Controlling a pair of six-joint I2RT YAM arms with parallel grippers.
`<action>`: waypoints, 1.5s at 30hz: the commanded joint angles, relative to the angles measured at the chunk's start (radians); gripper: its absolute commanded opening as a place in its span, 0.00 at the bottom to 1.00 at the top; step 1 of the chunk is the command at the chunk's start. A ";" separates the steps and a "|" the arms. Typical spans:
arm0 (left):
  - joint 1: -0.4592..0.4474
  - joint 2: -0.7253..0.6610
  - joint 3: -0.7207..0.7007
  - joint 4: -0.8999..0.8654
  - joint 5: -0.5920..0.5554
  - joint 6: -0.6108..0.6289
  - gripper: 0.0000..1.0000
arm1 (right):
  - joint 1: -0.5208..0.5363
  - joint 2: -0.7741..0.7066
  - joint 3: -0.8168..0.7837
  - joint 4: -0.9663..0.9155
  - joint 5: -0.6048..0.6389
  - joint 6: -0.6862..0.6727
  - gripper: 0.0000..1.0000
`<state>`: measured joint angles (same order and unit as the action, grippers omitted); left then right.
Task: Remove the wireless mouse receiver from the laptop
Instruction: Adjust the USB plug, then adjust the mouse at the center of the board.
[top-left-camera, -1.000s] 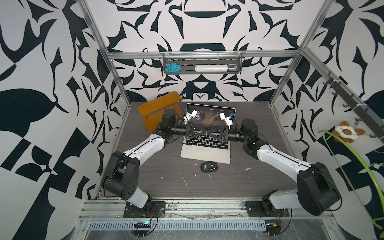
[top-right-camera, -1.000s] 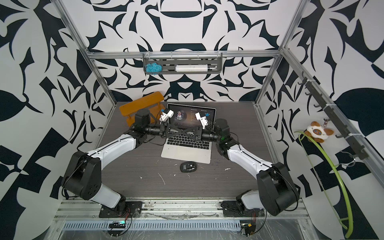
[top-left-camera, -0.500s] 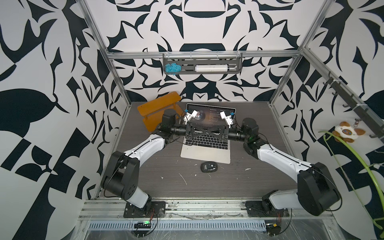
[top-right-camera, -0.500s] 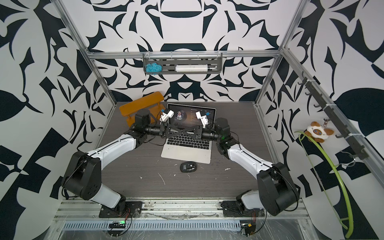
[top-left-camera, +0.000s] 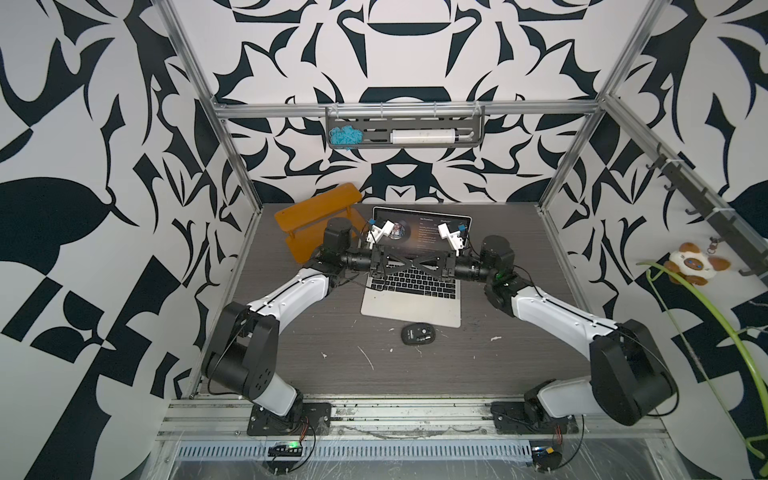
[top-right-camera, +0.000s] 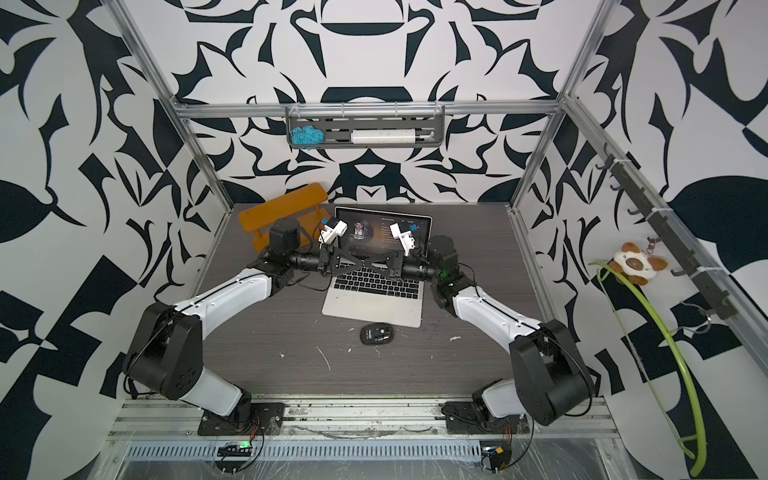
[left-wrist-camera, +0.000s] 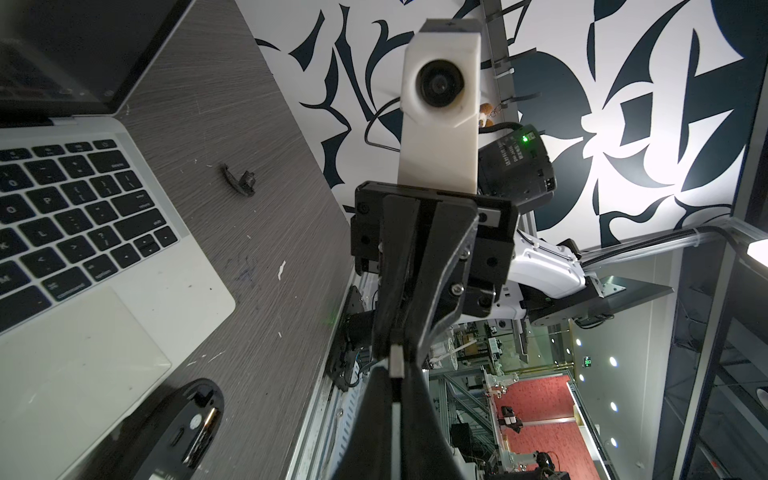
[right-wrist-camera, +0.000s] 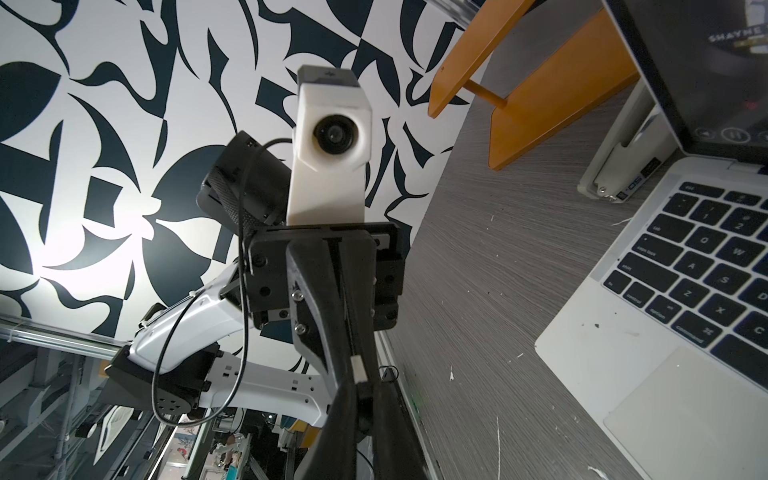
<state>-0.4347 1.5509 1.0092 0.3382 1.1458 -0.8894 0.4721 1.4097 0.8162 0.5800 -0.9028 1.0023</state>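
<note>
Almost nothing has shifted in the last second. Both arms stay stretched tip to tip above the keyboard, and only the right gripper (left-wrist-camera: 401, 347) has drawn its fingers together. The left gripper (right-wrist-camera: 352, 351) is pinched tight too.

Between the meeting tips sits the tiny wireless mouse receiver, a silver metal plug with a black cap (right-wrist-camera: 359, 369). It is already out of the slim silver laptop with black keys (top-left-camera: 411, 309) and held in the air over it. Both grippers appear clamped on it.

The hold looks slight. If one gripper lets go before the other grips firmly, the receiver would likely drop among the keys or skip away.

Below lies a dark grey wood-grain tabletop (top-left-camera: 332, 365), flecked with white. A black oval mouse (top-left-camera: 417, 333) lies in front of the laptop and an orange slatted rack (top-left-camera: 316, 212) stands to the left of it. Black-and-white patterned walls in an aluminium frame enclose everything.
</note>
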 joint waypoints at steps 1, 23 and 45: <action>0.001 -0.013 -0.017 -0.008 0.021 0.017 0.00 | 0.011 -0.003 0.037 0.051 -0.009 -0.005 0.04; -0.184 -0.144 -0.194 -0.373 -0.496 0.716 0.57 | -0.073 -0.261 0.110 -0.988 0.418 -0.481 0.00; -0.418 0.057 -0.315 -0.231 -0.778 1.060 0.84 | -0.033 -0.350 0.003 -0.965 0.287 -0.516 0.00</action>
<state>-0.8513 1.5856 0.6933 0.1101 0.4118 0.1383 0.4358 1.0767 0.8169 -0.4114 -0.5838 0.5076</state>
